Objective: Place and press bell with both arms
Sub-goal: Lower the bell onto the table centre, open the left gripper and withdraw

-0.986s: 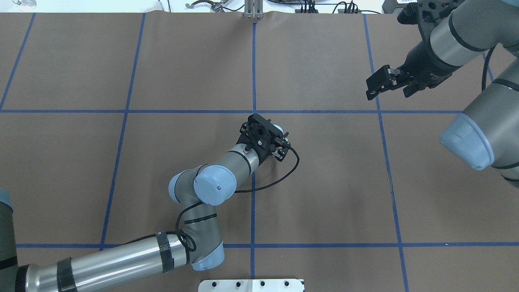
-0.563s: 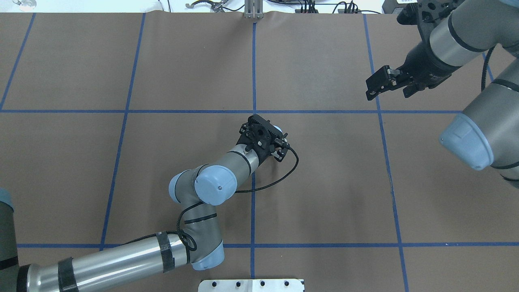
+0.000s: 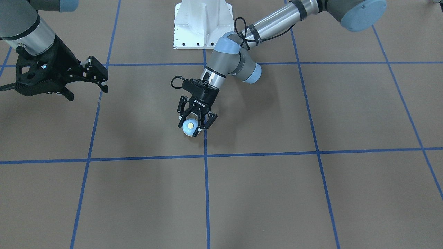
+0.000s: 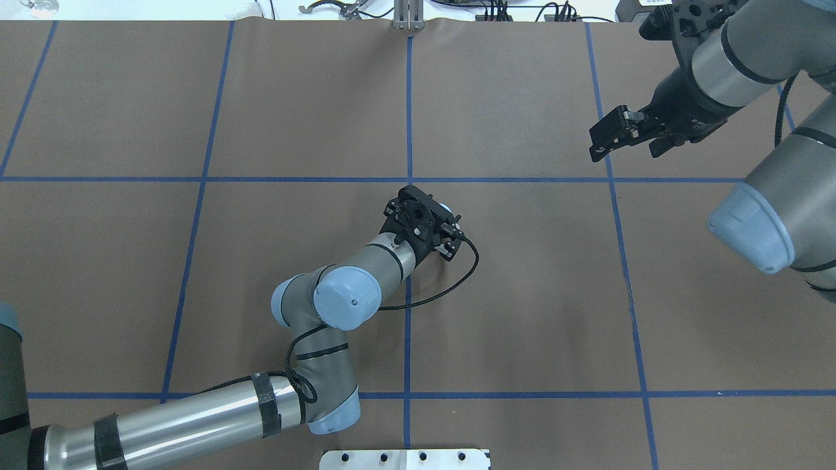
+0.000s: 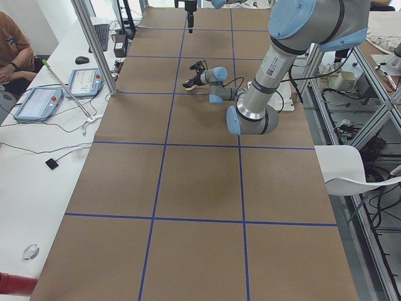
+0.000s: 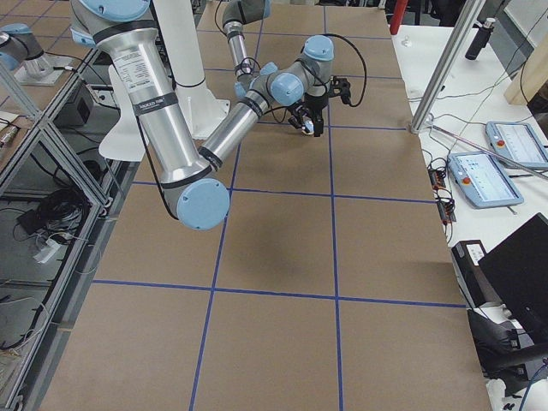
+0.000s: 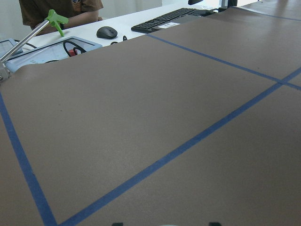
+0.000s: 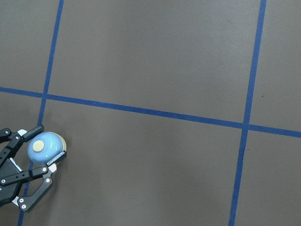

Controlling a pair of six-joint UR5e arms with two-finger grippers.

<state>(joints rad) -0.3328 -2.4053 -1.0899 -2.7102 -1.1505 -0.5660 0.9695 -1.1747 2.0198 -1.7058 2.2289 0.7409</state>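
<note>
1. The table (image 3: 311,193) is covered with brown paper.
2. Blue tape lines (image 3: 263,153) form a grid on it.
3. The white pedestal (image 3: 202,24) stands at the robot's edge.
4. The bell (image 3: 189,127) is low beside a blue line; whether it touches the paper is unclear.

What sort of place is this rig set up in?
Most likely a robotics lab bench: the table is covered in brown paper gridded with blue tape, a teach pendant and a keyboard sit on the white side bench, and the left gripper holds the bell.

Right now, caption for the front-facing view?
Left gripper clasps the bell; right gripper hovers well off to the side.
</note>
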